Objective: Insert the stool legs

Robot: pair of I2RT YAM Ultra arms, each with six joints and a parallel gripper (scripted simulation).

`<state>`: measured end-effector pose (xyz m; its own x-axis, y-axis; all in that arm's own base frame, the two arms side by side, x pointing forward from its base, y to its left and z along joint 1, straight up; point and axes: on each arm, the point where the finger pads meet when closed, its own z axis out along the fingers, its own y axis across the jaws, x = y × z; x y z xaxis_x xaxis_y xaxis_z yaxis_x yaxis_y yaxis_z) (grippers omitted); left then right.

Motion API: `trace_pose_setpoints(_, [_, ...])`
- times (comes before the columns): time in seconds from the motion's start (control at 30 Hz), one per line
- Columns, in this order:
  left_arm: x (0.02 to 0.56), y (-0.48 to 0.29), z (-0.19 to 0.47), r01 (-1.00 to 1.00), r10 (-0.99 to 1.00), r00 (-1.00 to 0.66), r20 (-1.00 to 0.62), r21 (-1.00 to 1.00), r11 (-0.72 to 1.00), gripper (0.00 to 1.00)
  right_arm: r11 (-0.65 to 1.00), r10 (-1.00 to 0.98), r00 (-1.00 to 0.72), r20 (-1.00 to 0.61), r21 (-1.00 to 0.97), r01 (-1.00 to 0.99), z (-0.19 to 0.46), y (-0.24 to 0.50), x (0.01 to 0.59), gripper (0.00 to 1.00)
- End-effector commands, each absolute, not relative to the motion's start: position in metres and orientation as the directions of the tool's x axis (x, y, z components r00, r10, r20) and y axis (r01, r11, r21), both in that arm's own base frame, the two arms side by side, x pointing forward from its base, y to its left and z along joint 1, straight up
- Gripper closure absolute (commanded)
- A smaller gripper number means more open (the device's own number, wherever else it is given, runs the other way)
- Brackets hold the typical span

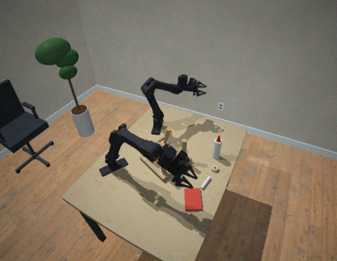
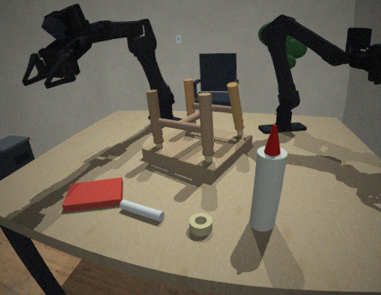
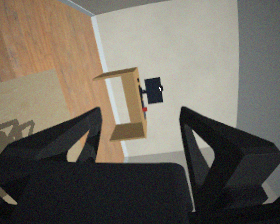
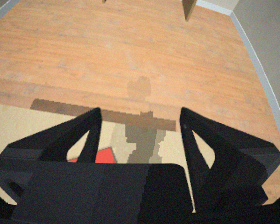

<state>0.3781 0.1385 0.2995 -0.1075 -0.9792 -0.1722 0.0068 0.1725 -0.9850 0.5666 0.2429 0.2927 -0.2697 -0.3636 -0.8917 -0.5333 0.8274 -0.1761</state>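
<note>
The wooden stool [image 2: 197, 136] stands upside down mid-table, its seat [image 2: 197, 161] flat on the top and its four legs [image 2: 206, 126] pointing up, joined by rungs. A narrow peg shows at the foot of the front legs, above the seat. In the top view the stool [image 1: 168, 141] is mostly hidden behind the right arm. My right gripper [image 1: 186, 180] [image 2: 46, 71] is open and empty, raised beside the stool over the red block; its wrist view [image 4: 139, 115] shows the table edge and floor. My left gripper [image 1: 201, 88] [image 2: 378, 67] is open and empty, high up and away from the stool; its wrist view [image 3: 139, 115] shows wall, floor and a corner of the table.
A red block [image 2: 93, 193], a white cylinder [image 2: 142, 210], a tape ring [image 2: 201, 225] and a tall white bottle with a red tip [image 2: 268, 183] lie on the table in front of the stool. An office chair [image 1: 15, 123] and a potted plant [image 1: 81, 117] stand on the floor.
</note>
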Motion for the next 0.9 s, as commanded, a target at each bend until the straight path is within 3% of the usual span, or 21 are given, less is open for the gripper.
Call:
trace_pose_setpoints(0.0, [0.385,0.130,0.335,0.017,-0.909,-0.044,-0.414,-0.910,0.414,0.31,0.874,-0.290,-0.221,-0.931,-0.164,-0.458,0.332,0.212,0.559,0.31])
trace_pose_setpoints(0.33, [0.395,0.087,0.368,0.004,-0.656,-0.007,-0.755,-0.656,0.755,0.31,0.953,-0.156,-0.144,-0.977,-0.111,-0.282,0.391,0.122,0.510,0.31])
trace_pose_setpoints(0.4, [0.395,0.087,0.368,0.004,-0.656,-0.007,-0.755,-0.656,0.755,0.31,0.953,-0.156,-0.144,-0.977,-0.111,-0.282,0.391,0.122,0.510,0.31])
trace_pose_setpoints(0.63, [0.391,0.055,0.392,-0.020,-0.378,0.012,-0.926,-0.379,0.925,0.31,0.985,-0.078,-0.083,-0.994,-0.064,-0.162,0.411,0.067,0.466,0.31])
trace_pose_setpoints(0.87, [0.382,0.027,0.411,-0.051,-0.084,0.008,-0.996,-0.085,0.995,0.31,0.999,-0.011,0.018,-1.000,-0.012,-0.049,0.428,0.021,0.410,0.31])
